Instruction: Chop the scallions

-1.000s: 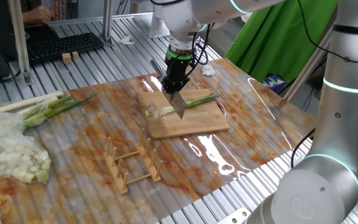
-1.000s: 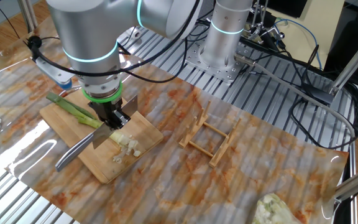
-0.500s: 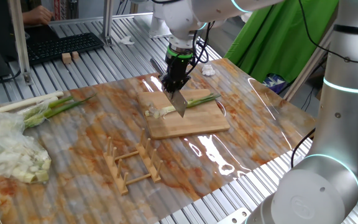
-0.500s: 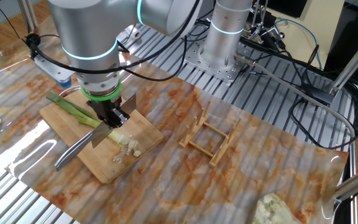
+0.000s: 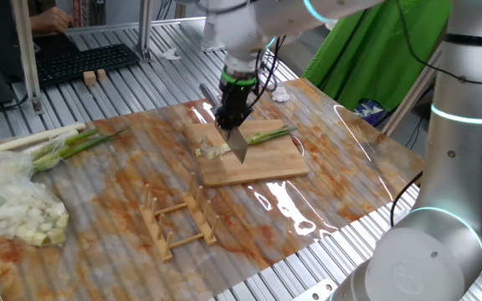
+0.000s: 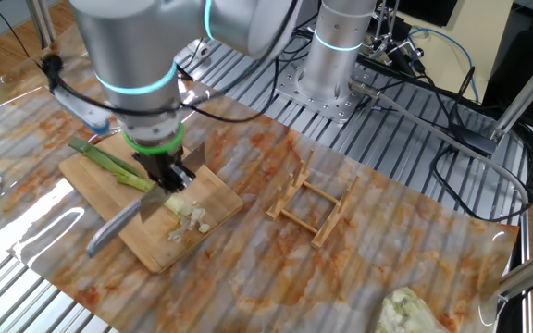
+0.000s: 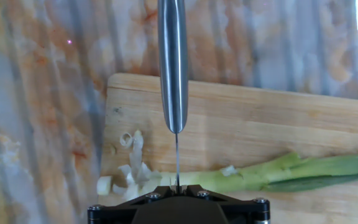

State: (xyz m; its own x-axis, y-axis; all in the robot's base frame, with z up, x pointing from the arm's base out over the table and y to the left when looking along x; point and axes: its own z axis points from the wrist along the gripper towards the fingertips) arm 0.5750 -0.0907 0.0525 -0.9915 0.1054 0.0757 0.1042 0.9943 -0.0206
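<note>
- Scallion (image 7: 272, 174): one slender stalk lying flat on the board (image 5: 258, 167), roughly along the board's length, green leaves pointing off one end, pale end under the knife (image 7: 173, 68).
- Cut bits (image 6: 189, 216): short white and pale-green pieces heaped on the board just beside the blade, on the pale-end side of the stalk; several curl open into rings.
- Gripper (image 6: 169, 178): pointing straight down over the board, fingers clamped together on the knife, handle sticking out past the board's edge in the other fixed view.
- Blade: edge-down across the stalk near its pale end; whether it has reached the board cannot be told from these views.
- Handling, judged: stalk is light and soft, layered and hollow in the leaves, so it will crush or roll under a slow push; a firm straight press should part it cleanly.
- Handling, judged: nothing pins the stalk to the board, so it may slide or turn with the blade; cut bits are loose and may stick to the steel.
- Hold point, judged: if the stalk needs steadying, the firmer pale-green middle, clear of the blade, is the best place; the thin leaves would fold.
- Board: lies flat on the table (image 5: 124, 192), apparently unfixed; a hard sideways load could shift it.
</note>
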